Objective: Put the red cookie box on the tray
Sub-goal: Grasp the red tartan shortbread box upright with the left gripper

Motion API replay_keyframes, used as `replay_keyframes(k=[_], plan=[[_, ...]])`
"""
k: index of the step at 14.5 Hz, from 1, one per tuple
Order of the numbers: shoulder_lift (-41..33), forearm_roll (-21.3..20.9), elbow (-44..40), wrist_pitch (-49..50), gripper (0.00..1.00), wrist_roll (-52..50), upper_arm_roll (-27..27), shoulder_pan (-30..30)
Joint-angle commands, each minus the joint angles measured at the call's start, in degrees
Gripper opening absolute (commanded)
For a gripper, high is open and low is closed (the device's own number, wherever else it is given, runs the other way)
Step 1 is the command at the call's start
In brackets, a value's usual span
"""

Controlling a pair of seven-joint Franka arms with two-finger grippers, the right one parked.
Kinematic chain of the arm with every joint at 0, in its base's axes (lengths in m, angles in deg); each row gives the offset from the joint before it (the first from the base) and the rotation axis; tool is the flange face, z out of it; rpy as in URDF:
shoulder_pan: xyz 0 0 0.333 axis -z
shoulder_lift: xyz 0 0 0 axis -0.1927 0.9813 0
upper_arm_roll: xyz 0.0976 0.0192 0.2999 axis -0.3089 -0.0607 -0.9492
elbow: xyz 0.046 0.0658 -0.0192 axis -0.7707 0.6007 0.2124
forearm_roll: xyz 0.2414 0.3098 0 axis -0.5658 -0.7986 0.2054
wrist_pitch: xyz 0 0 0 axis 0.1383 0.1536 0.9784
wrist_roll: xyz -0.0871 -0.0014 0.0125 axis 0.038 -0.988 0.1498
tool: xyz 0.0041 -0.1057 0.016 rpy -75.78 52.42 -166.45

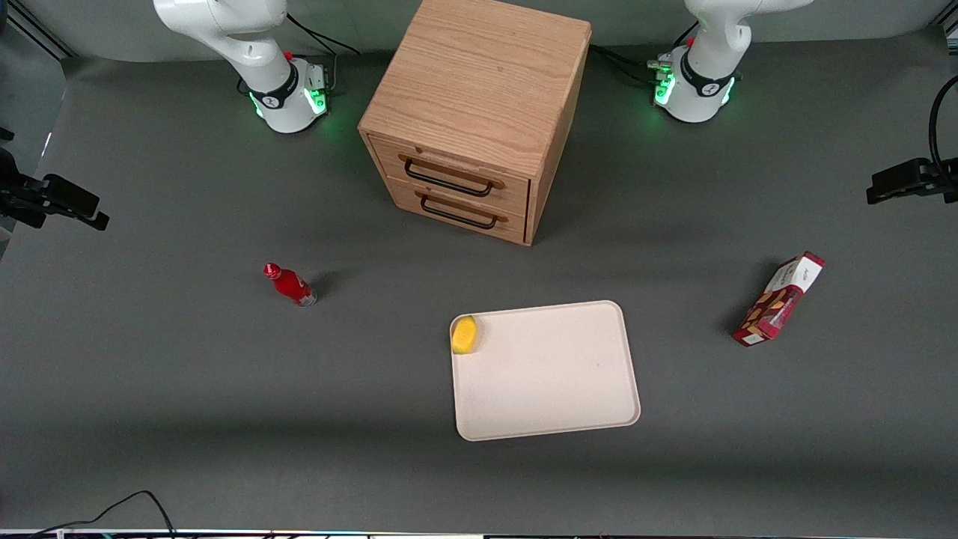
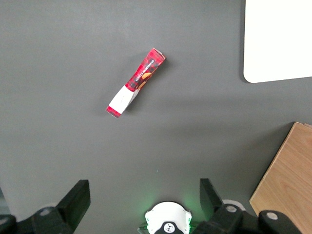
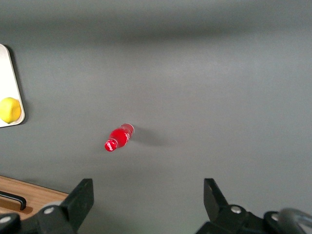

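**Pincer raised above the cookie box**

The pincer [image 2: 141,200] hangs high over the grey tabletop [image 1: 150,389], its fingers [image 2: 75,197] spread wide apart and holding nothing. Below it the red cookie box [image 2: 136,82] lies at an angle on the tabletop, toward the working arm's end, well apart from the tray [image 1: 554,389]. A yellow fruit [image 1: 465,335] lies in one tray corner.

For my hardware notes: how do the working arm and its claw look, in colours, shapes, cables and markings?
The working arm is glossy white with rounded segments. A black ring with a white logo circles its base, which glows green, and black cables run from it. Its claw, high above the red cookie box with fingers wide apart, has two black wedge-shaped fingers on a dark body with silver screws.
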Motion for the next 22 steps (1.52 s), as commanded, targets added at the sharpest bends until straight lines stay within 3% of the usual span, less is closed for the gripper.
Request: replay_keyframes(k=[1, 3, 5, 7, 8, 11, 15, 16, 17, 22], plan=[[1.4, 0.7, -1.6, 1.5, 1.00, -1.3, 0.4, 0.2], [1.4, 0.6, -1.5, 0.9, 1.00, -2.1, 0.3, 0.2], [1.7, -0.8, 2.0, -0.8, 1.00, 3.3, 0.0, 0.0], [2.0, -6.4, 11.6, -8.8, 1.00, 19.9, -0.3, -0.1], [2.0, -6.7, 16.8, -14.3, 1.00, 26.8, -1.3, -0.4], [2.9, -5.5, 31.2, -31.9, 1.00, 37.2, -4.6, -0.5], [6.7, 0.3, 47.0, -59.6, 1.00, 39.7, -6.2, -0.8], [8.0, 1.0, 48.8, -63.8, 0.84, 39.7, -6.2, -0.8], [8.9, 3.0, 48.9, -64.7, 0.03, 39.6, -6.3, -0.8], [9.2, 4.6, 46.3, -61.7, 0.00, 39.7, -6.8, -0.8]])
